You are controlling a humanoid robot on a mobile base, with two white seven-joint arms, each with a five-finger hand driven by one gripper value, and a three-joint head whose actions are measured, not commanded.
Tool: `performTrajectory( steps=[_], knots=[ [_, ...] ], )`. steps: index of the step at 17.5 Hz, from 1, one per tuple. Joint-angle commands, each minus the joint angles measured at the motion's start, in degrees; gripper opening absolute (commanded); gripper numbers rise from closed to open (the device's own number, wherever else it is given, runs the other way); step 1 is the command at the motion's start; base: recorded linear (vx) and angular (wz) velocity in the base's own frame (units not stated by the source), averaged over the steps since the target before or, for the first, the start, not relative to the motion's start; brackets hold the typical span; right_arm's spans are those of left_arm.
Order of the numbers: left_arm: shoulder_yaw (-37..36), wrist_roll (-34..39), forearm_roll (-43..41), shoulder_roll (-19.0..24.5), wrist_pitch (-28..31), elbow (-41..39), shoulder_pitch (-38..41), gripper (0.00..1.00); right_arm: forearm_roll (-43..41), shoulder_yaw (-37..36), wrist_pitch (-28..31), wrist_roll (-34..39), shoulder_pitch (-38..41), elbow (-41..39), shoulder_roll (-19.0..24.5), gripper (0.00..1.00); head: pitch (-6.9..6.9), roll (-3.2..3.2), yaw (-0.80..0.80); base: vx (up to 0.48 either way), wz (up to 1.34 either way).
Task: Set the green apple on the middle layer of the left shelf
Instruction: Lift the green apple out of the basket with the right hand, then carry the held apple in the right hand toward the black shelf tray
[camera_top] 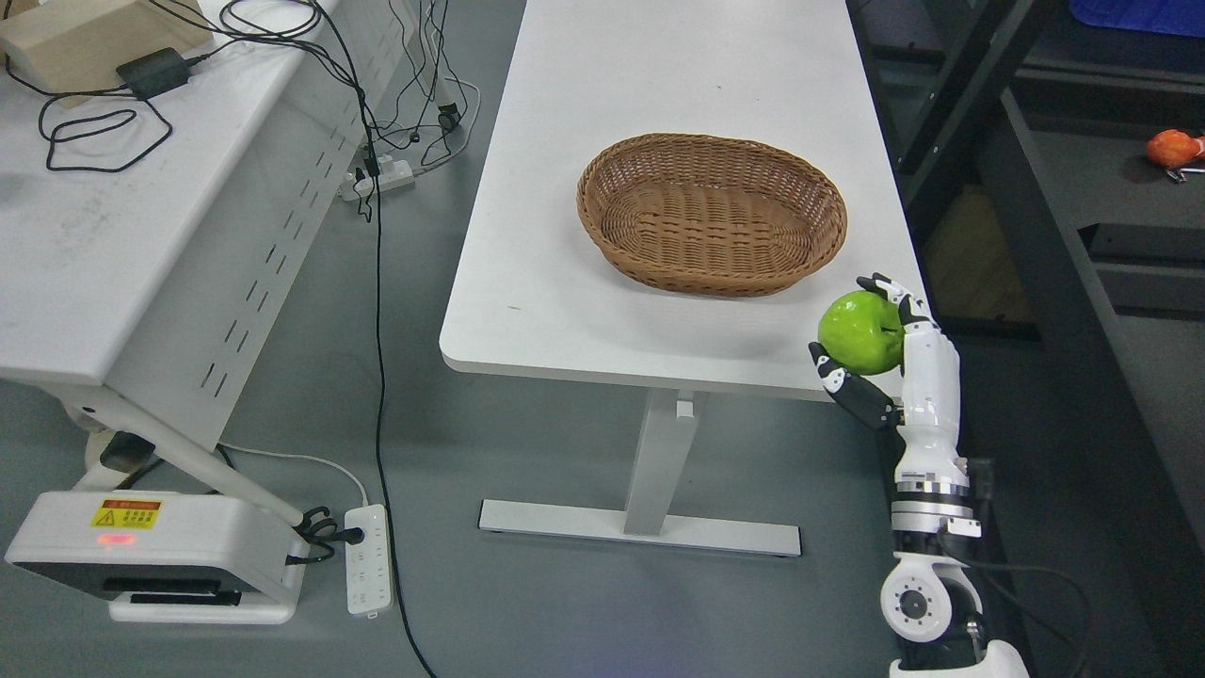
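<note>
Over at nine o'clock we have a white desk strewn with black cables, a black adapter and a pale box up at its far corner. Down at seven o'clock sits a white base unit with a yellow warning label, and just beside it a white power strip on the grey floor. Another strip lies up at eleven o'clock. Moving to centre, we see the white table, and on it, near one o'clock, the brown wicker basket, nothing inside. Now to four o'clock: our right hand comes up from the bottom right edge, fingers curled over the top and thumb underneath, wrapped firmly on the green apple. The apple is held off the table's near right corner, just beside the basket's lower right rim but apart from it. At two o'clock, a dark shelf carries an orange-red object.
</note>
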Motion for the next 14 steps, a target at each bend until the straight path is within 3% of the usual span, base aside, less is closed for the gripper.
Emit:
performTrajectory(
  steps=[1, 14],
  knots=[
    [0.03, 0.0, 0.0, 1.0, -0.04, 0.07, 0.0, 1.0, -0.98, -3.36, -0.4, -0.02, -0.29, -2.16, 0.18, 0.01, 0.0, 0.0, 0.0, -0.21, 0.0],
    [0.03, 0.0, 0.0, 1.0, -0.04, -0.02, 0.0, 1.0, -0.98, -3.36, 0.13, 0.34, -0.46, -2.16, 0.18, 0.01, 0.0, 0.0, 0.0, -0.203, -0.01]
  ],
)
